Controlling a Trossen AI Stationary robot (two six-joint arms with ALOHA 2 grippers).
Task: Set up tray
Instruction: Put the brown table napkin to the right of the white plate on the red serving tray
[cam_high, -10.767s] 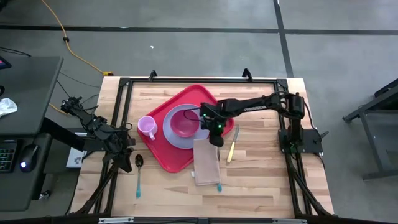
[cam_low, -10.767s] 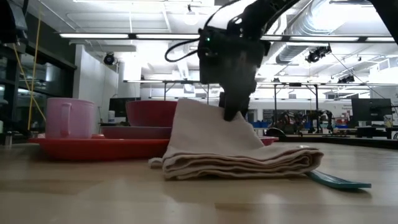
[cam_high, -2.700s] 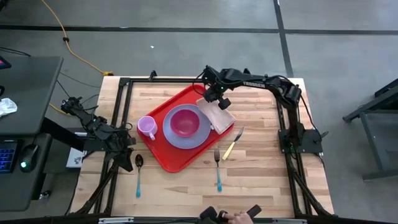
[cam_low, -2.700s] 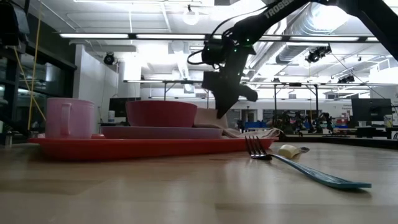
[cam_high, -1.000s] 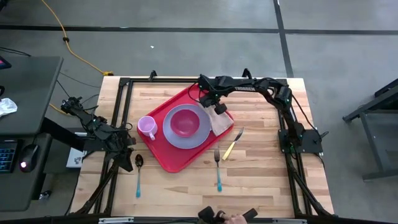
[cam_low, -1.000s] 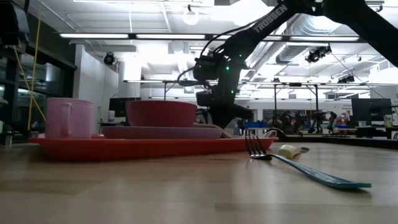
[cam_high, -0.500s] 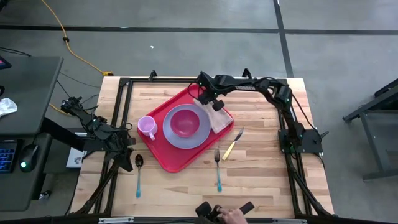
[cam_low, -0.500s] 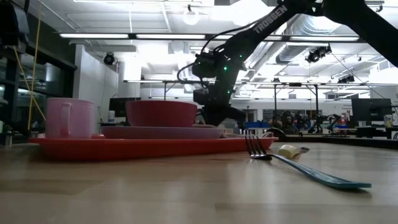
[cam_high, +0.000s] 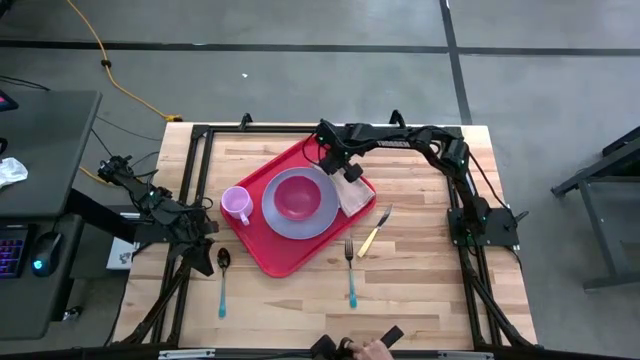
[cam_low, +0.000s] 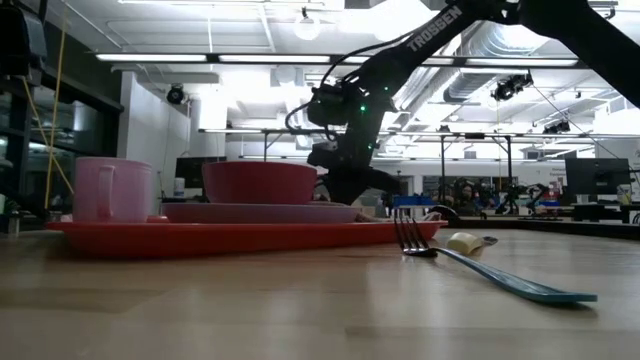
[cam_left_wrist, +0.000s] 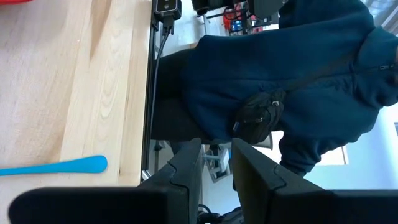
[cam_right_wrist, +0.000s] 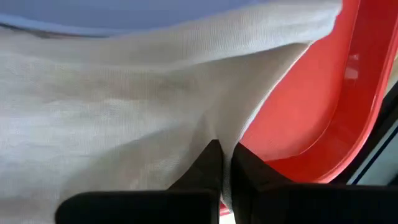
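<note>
Reaching across from the table's right side, the right arm stretching along the far edge and bending down over the tray's (cam_high: 262, 251) far right corner. Right gripper (cam_high: 341, 166) pointing down at the beige cloth napkin (cam_high: 353, 192), fingers pressed together and pinching a fold of that napkin (cam_right_wrist: 124, 143), red tray floor (cam_right_wrist: 298, 112) showing just beside the pinch. Left gripper (cam_left_wrist: 216, 168) parking over the table just inside its left edge, near the spoon (cam_high: 222, 277), fingers (cam_left_wrist: 186, 171) standing slightly apart with nothing between them; a person in a dark blue jacket (cam_left_wrist: 298, 81) showing beyond the table's edge in that wrist view.

Red tray lying angled at mid-table, holding the lavender plate (cam_high: 320, 215) with the dark pink bowl (cam_high: 296, 199) on it, the pink cup (cam_high: 236, 205) at the tray's left end, the napkin lying along its right rim. Fork (cam_high: 350, 272) and knife (cam_high: 375, 231) resting on bare wood just off the tray's near right edge, well apart from the spoon. Leaving open wood along the near edge and the right side of the table. Showing a hand (cam_high: 365, 349) at the very bottom of the high view.
</note>
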